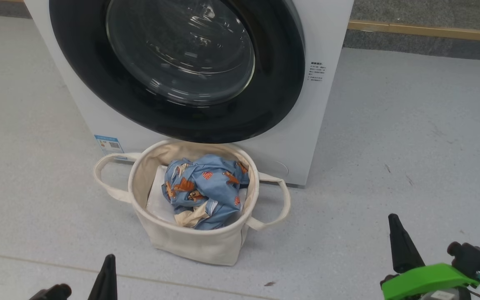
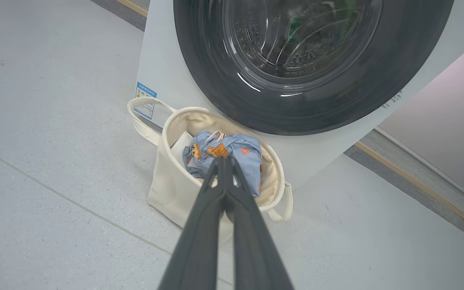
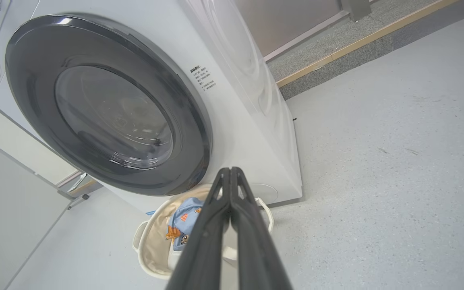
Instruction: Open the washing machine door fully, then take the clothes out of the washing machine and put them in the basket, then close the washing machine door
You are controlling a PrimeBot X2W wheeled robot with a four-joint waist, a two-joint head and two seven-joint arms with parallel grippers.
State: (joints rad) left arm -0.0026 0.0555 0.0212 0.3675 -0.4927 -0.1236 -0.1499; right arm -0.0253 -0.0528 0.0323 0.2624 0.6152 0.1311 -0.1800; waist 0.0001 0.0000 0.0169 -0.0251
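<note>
The washing machine door [image 1: 181, 54] sits shut against the washing machine [image 1: 327, 104]. The clothes [image 1: 204, 189] lie bunched in the basket [image 1: 190, 246], which stands on the floor [image 1: 411, 146] just below the door — placed there, I judge, to make the carry short. The left gripper [image 2: 224, 159] and right gripper [image 3: 230, 170] hang well back from it, each with fingers pressed together on nothing, so the task looks finished. The left wrist view looks through the door to a perforated drum [image 2: 296, 48] with no fabric in it. The right wrist view takes the door's rim from the side — lying against the machine front.
</note>
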